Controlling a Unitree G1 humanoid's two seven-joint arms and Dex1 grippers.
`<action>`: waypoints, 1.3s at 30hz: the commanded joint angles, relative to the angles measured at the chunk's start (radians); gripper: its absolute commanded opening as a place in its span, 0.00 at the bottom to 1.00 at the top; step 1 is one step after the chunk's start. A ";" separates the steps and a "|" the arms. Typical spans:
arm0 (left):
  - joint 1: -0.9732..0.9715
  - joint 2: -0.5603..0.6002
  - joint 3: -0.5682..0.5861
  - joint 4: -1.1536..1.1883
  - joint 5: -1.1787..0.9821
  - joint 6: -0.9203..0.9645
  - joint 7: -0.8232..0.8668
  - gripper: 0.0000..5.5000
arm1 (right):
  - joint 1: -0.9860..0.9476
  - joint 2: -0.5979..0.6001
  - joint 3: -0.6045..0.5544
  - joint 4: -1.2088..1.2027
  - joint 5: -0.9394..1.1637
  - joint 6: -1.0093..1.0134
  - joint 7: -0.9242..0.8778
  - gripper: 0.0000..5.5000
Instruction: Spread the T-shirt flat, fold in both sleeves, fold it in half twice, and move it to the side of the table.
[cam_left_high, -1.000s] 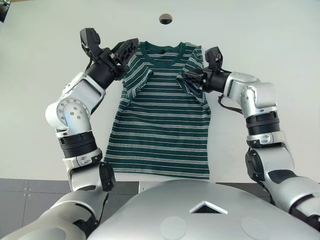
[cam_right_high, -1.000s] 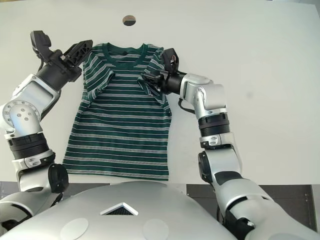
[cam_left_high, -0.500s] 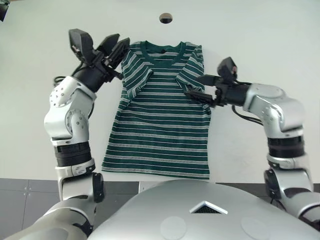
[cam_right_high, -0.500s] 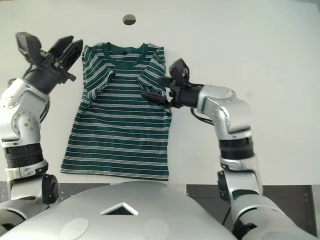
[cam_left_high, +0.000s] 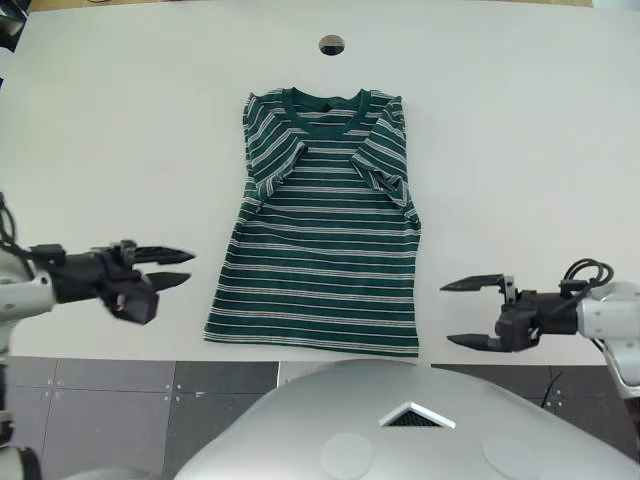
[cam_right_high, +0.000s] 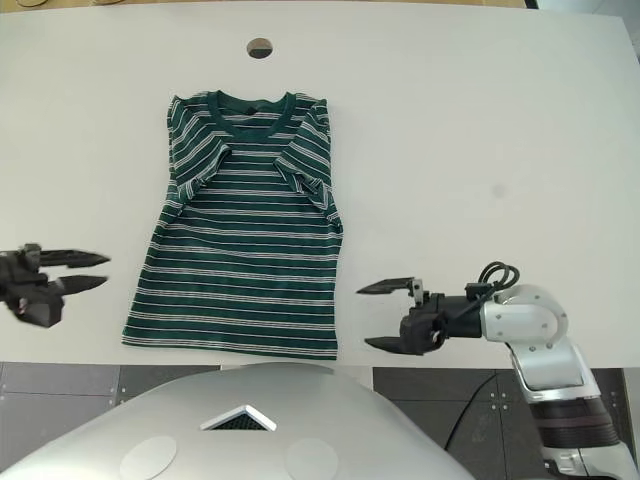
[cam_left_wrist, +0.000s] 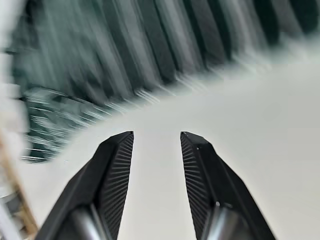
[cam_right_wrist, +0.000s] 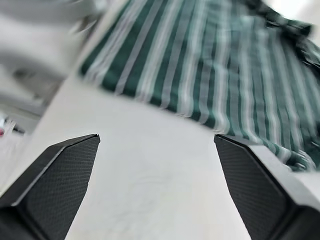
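Green-and-white striped T-shirt (cam_left_high: 320, 240) lies flat on the white table (cam_left_high: 520, 130) in the head view. Both sleeves are folded in over its chest, and its collar points toward a round hole (cam_left_high: 331, 45) in the tabletop. Near the T-shirt's hem corner on the robot's left, the left gripper (cam_left_high: 190, 267) hovers with jaws slightly parted, holding nothing. Beside the opposite hem corner, the right gripper (cam_left_high: 445, 313) has its jaws spread wide and empty. In the left wrist view, two black fingers (cam_left_wrist: 112, 170) stand apart over bare tabletop, with the blurred T-shirt beyond them. In the right wrist view, widely separated fingers (cam_right_wrist: 60, 175) frame tabletop and the T-shirt's hem.
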 joint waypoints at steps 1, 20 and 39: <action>-0.032 0.028 -0.002 0.109 0.195 -0.179 0.114 0.32 | -0.050 -0.027 0.054 0.064 -0.095 -0.139 -0.050 0.77; -0.118 -0.111 -0.248 0.167 0.781 -0.273 0.675 0.32 | -0.102 -0.056 0.274 0.102 -0.302 -0.227 -0.283 0.77; -0.048 0.141 -0.545 -0.191 0.235 0.006 0.515 0.23 | -0.157 -0.060 0.375 0.114 -0.339 -0.192 -0.373 0.59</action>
